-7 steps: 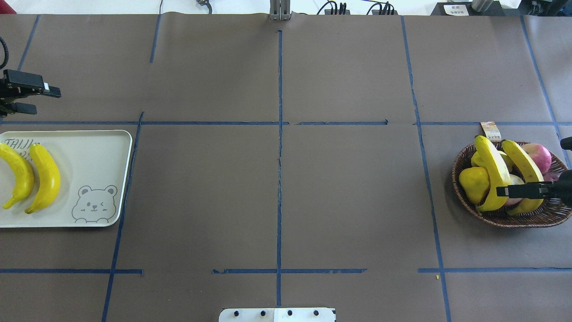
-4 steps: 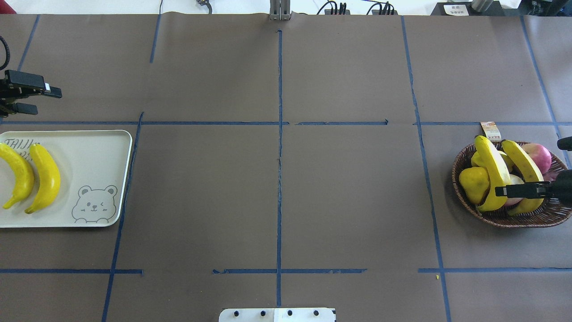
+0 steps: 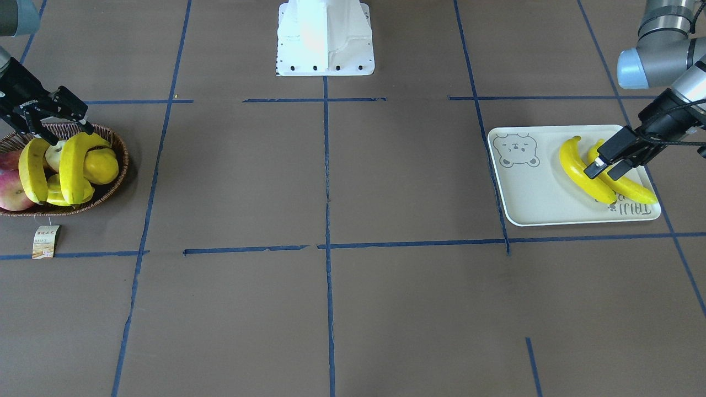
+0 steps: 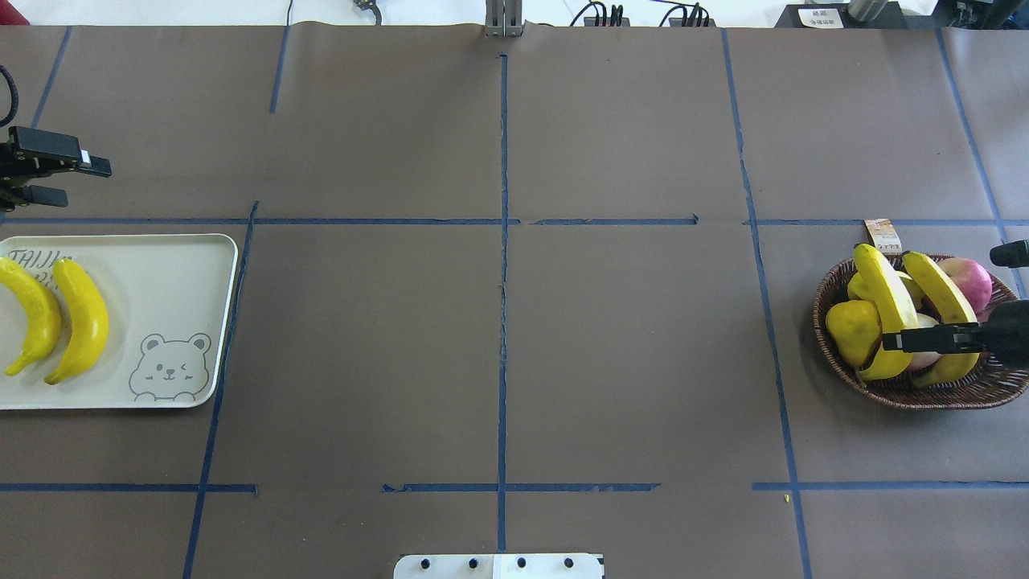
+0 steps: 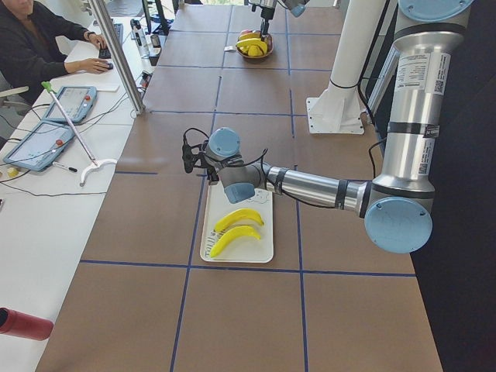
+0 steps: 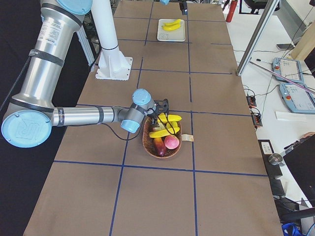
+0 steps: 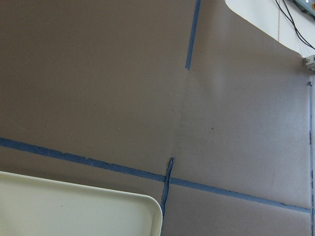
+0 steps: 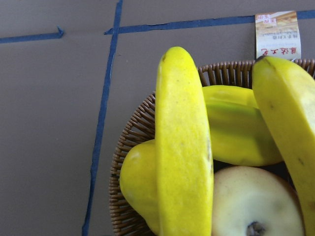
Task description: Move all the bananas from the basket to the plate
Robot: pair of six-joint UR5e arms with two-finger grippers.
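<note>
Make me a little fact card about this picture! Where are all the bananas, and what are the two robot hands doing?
Plate: holds two bananas, side by side
Basket: holds two more bananas, lying on other fruit
Left gripper: open, empty, just off the plate
Right gripper: open, over the basket
Job finished: no, two to go
</note>
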